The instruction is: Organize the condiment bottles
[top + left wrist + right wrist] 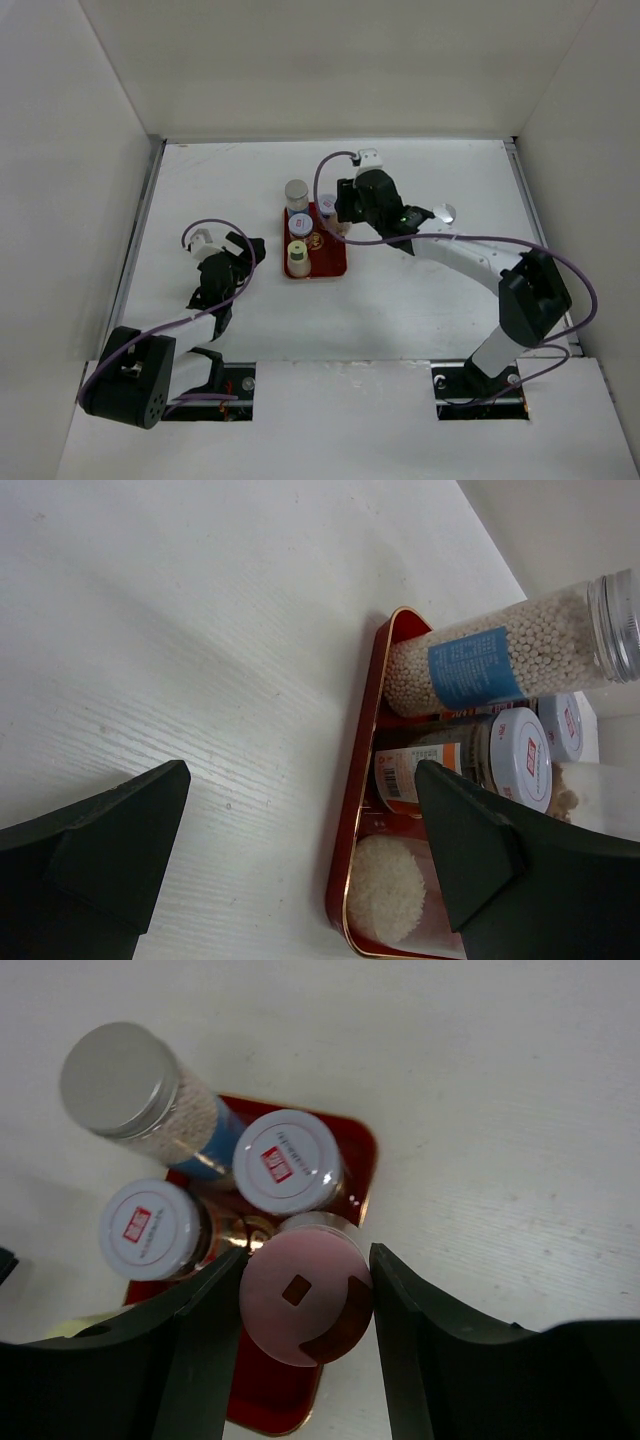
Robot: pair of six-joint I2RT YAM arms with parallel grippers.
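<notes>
Pink-capped jar [305,1305] is clamped between the fingers of your right gripper [308,1260], over the red tray [268,1395]; your left gripper [300,780] stands spread wide beside that tray.

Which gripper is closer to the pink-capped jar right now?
Right. The right gripper has its fingers closed on either side of the pink-capped jar at the red tray's edge. The left gripper is open over the table, off to the tray's left.
</notes>
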